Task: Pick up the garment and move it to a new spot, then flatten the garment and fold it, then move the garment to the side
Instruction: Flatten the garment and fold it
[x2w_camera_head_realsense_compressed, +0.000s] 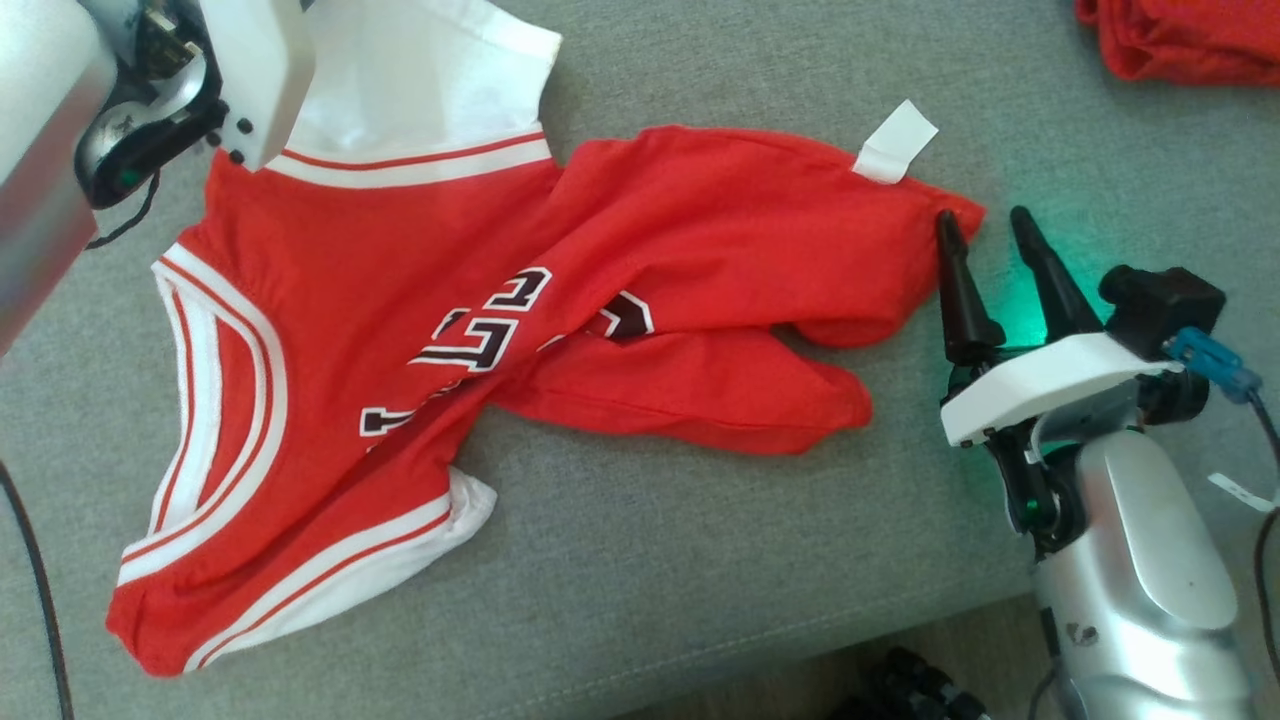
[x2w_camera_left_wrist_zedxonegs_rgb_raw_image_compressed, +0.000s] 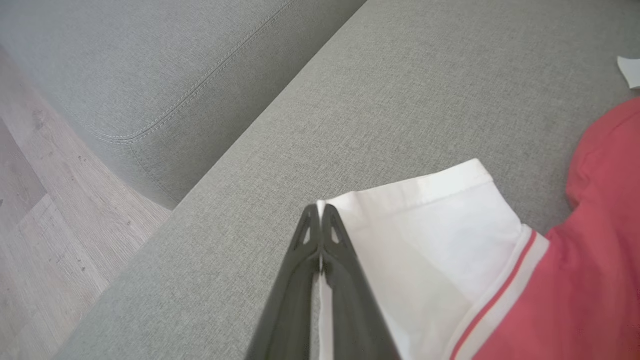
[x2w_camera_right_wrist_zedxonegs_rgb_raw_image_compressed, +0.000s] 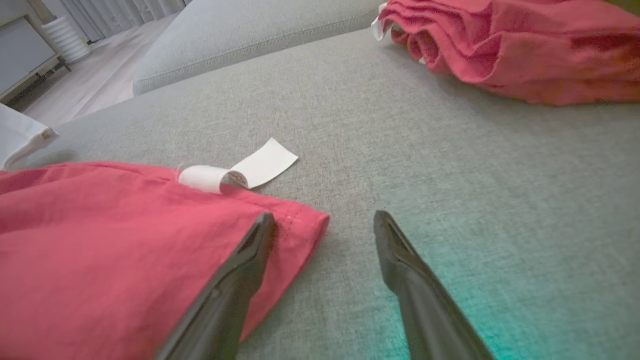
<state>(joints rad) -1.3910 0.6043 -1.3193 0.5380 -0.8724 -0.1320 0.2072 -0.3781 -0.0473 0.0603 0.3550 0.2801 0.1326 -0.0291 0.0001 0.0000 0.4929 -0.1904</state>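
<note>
A red garment (x2w_camera_head_realsense_compressed: 400, 330) with white trim and dark lettering lies crumpled on the grey sofa cushion (x2w_camera_head_realsense_compressed: 700, 560). In the left wrist view my left gripper (x2w_camera_left_wrist_zedxonegs_rgb_raw_image_compressed: 320, 207) is shut on the edge of the garment's white sleeve (x2w_camera_left_wrist_zedxonegs_rgb_raw_image_compressed: 440, 235), with white cloth showing between its fingers. In the head view the left wrist housing (x2w_camera_head_realsense_compressed: 180, 90) hangs over that sleeve at the upper left. My right gripper (x2w_camera_head_realsense_compressed: 982, 220) stands open at the garment's right hem corner (x2w_camera_right_wrist_zedxonegs_rgb_raw_image_compressed: 300, 225). Its left finger lies over the red cloth and its right finger over bare cushion. A white tag (x2w_camera_right_wrist_zedxonegs_rgb_raw_image_compressed: 240, 172) curls from the hem nearby.
A second pile of red cloth (x2w_camera_head_realsense_compressed: 1180, 35) lies at the far right corner of the cushion, also seen as red cloth (x2w_camera_right_wrist_zedxonegs_rgb_raw_image_compressed: 510, 50). Another grey cushion (x2w_camera_left_wrist_zedxonegs_rgb_raw_image_compressed: 150, 65) and wood floor (x2w_camera_left_wrist_zedxonegs_rgb_raw_image_compressed: 45, 200) lie beyond the left edge. The cushion's front edge runs along the bottom.
</note>
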